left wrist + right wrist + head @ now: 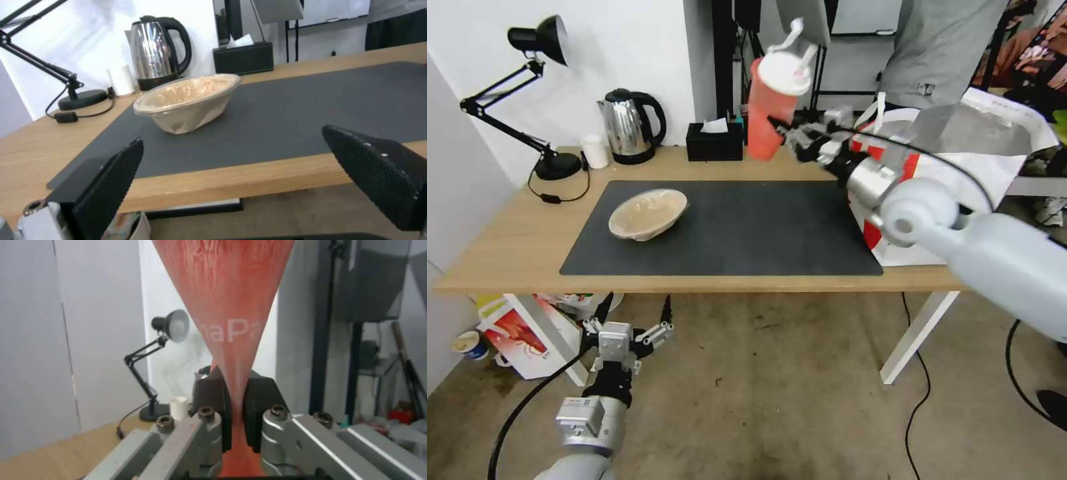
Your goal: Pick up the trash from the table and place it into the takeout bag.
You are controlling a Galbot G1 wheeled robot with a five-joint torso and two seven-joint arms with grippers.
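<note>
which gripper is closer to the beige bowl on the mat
Left. The left gripper hangs open below the table's front edge, just in front of the beige bowl. The right gripper is raised toward the takeout bag, clamping the red cup.

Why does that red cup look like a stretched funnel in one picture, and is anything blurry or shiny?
Right wrist view: the red cup sits right against the lens, pinched in the right gripper, so it looks stretched and soft. Head view: the cup has normal proportions; the takeout bag foil glares. Left wrist view: the left gripper's fingers loom large, and the kettle mirrors the room.
</note>
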